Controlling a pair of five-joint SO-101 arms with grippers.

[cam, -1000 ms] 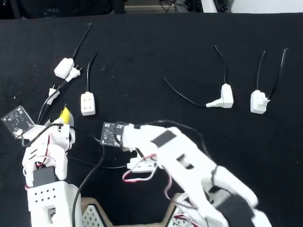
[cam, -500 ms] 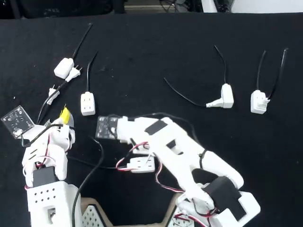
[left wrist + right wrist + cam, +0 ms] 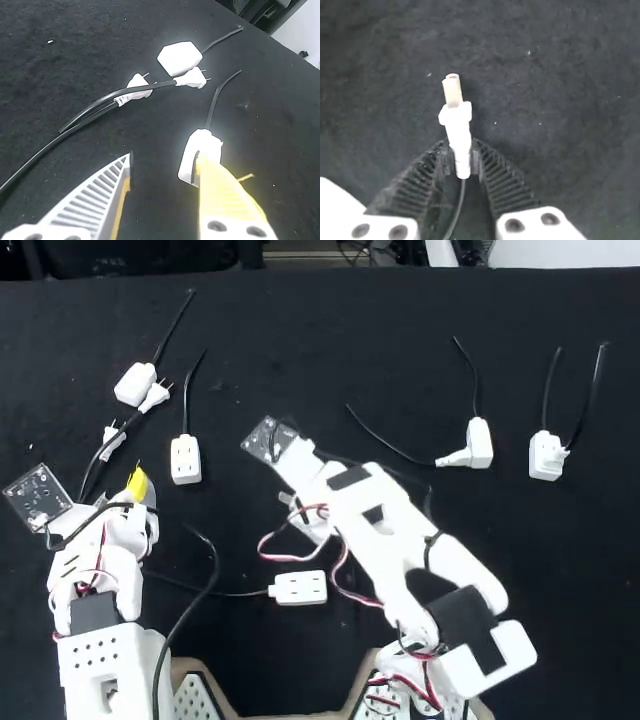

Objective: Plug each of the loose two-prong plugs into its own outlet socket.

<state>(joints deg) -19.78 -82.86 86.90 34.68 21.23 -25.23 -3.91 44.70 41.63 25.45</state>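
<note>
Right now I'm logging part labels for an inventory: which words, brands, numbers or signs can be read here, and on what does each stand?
No legible text anywhere.
Socket near the left arm: no print visible.
Plug in the right end effector: plain white, unmarked.
Circuit board on the left arm: marks too small to read.

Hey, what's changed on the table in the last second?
The right arm swung its wrist farther across the table, away from its base, uncovering the outlet socket near it. Its pincer is shut on a white plug. The left arm and the rest kept their places.
</note>
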